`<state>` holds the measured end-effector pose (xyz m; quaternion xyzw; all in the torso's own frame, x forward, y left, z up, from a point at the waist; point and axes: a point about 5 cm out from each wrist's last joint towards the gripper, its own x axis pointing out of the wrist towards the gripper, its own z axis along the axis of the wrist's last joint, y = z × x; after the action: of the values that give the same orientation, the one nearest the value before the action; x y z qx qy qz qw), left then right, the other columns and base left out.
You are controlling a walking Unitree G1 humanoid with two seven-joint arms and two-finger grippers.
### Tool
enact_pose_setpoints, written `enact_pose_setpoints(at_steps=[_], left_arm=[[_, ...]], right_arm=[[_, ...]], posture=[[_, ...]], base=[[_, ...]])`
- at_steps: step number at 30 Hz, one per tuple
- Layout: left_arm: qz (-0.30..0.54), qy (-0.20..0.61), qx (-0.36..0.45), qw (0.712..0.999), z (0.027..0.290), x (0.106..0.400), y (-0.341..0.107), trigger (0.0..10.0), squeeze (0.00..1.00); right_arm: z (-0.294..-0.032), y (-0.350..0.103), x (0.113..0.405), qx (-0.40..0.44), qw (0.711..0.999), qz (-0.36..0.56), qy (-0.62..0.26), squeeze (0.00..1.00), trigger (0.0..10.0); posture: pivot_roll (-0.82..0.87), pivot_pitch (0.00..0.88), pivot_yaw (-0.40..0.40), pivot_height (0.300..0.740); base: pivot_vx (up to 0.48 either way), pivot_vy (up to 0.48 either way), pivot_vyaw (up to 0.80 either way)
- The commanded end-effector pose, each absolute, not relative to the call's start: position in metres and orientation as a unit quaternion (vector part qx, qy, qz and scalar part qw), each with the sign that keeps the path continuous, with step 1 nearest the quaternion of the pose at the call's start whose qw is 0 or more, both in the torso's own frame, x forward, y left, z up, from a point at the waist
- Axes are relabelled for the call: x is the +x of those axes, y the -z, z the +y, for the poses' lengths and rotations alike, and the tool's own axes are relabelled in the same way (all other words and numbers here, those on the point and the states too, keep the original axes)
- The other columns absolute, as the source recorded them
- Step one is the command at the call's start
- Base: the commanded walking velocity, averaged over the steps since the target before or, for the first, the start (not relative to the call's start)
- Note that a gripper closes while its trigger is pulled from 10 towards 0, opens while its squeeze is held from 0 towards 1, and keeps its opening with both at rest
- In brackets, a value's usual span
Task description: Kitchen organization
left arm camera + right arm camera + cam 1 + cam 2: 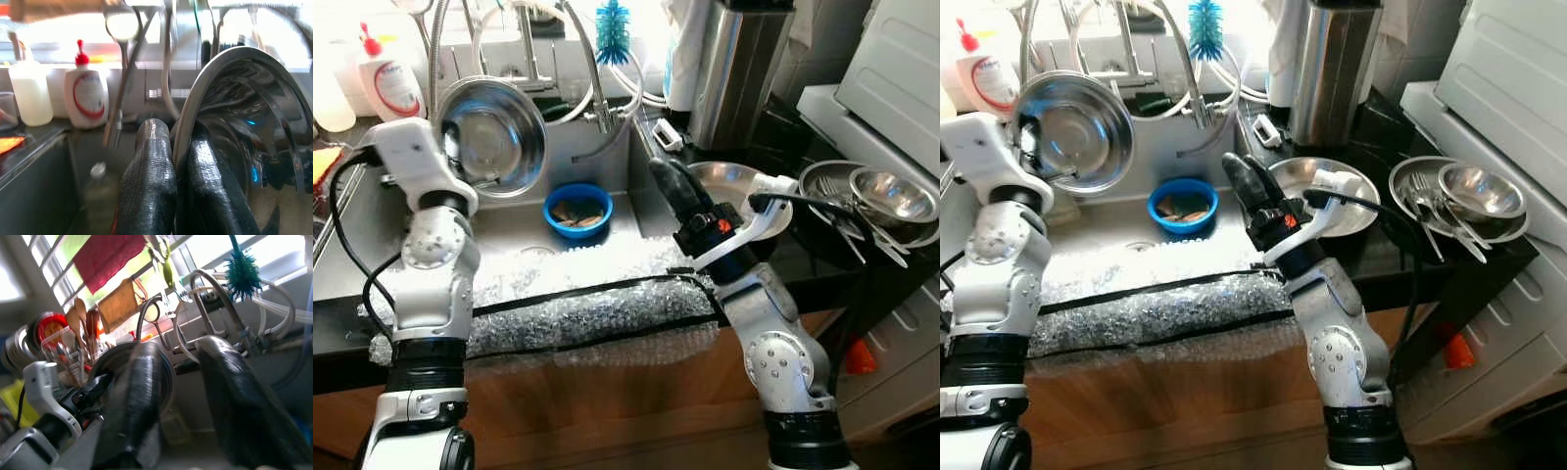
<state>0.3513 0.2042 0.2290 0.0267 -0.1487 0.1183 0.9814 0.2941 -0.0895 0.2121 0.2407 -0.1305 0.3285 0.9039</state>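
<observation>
Steel bowl (pixel 492 137) is hanging tilted over the sink (pixel 524 223), left end effector (pixel 178 161) pinching its rim between both fingers. Blue bowl (pixel 578 210) is sitting in the sink just below it. Right end effector (pixel 1247 178) is hovering fingers spread, empty, steel plate (pixel 1327 196) just beside it.

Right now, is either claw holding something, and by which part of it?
The left claw holds the steel bowl by its rim, one finger on each side. The right claw is open and holds nothing.
</observation>
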Motion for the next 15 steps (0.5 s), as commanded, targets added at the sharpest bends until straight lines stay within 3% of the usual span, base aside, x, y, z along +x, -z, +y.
enact_pose_setpoints(at_steps=[1,4,12,15], left_arm=[[-0.143,-0.122,0.070,0.980,0.204,0.355,-0.228,10.0,0.00],[-0.103,-0.120,0.136,0.978,0.207,0.359,-0.212,10.0,0.00],[-0.048,-0.107,0.201,0.973,0.205,0.362,-0.183,10.0,0.00],[-0.025,-0.102,0.190,0.976,0.204,0.361,-0.170,10.0,0.00]], right_arm=[[-0.092,-0.213,0.291,0.203,0.918,-0.137,-0.311,0.00,10.0],[-0.101,-0.210,0.291,0.196,0.931,-0.135,-0.275,0.00,10.0],[-0.119,-0.195,0.294,0.172,0.960,-0.106,-0.192,0.00,10.0],[-0.121,-0.190,0.292,0.152,0.967,-0.100,-0.180,0.00,10.0]], posture=[[-0.07,0.000,-0.002,0.740],[-0.08,0.000,-0.002,0.740],[-0.08,0.000,0.000,0.740],[-0.08,0.000,0.002,0.740]], base=[[0.000,0.000,0.00],[0.000,0.000,0.00],[0.000,0.000,0.00],[0.000,0.000,0.00]])
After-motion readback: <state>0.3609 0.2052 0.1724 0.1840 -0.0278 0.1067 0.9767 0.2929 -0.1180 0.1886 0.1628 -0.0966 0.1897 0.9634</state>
